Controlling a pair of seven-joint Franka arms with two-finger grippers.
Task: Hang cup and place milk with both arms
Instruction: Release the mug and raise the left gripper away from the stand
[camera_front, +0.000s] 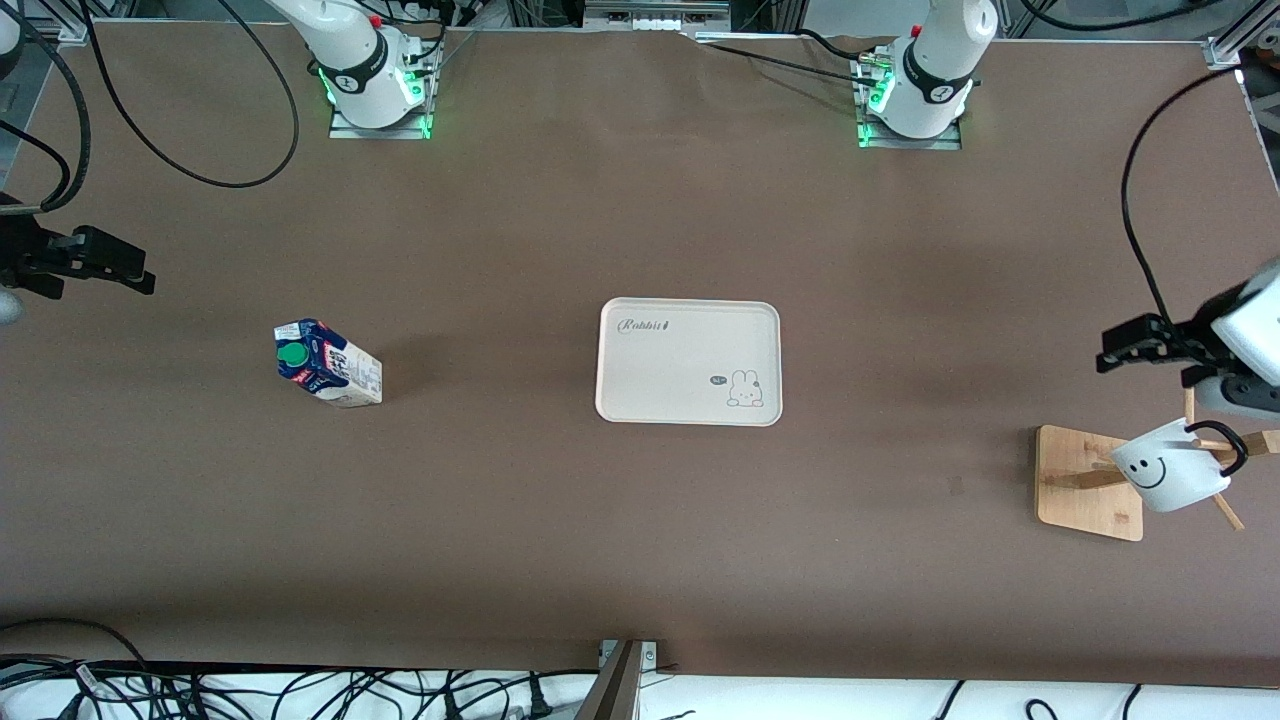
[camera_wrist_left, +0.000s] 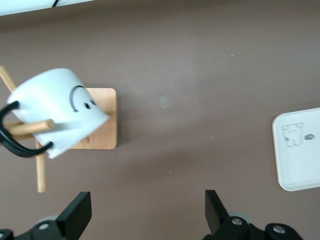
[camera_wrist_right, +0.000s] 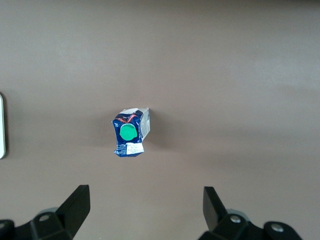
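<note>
Brown table; cup hung

One cup; one milk carton; one tray; one wooden rack; two arms, each with one gripper.

Brown table w/ black cables on white floor nr front edge, evenly lit.

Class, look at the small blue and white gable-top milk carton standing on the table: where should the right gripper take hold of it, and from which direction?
Probably from above: the blue and white gable-top milk carton stands upright. Close the open right gripper on its flat white sides, below the sloped top and green cap.
</note>
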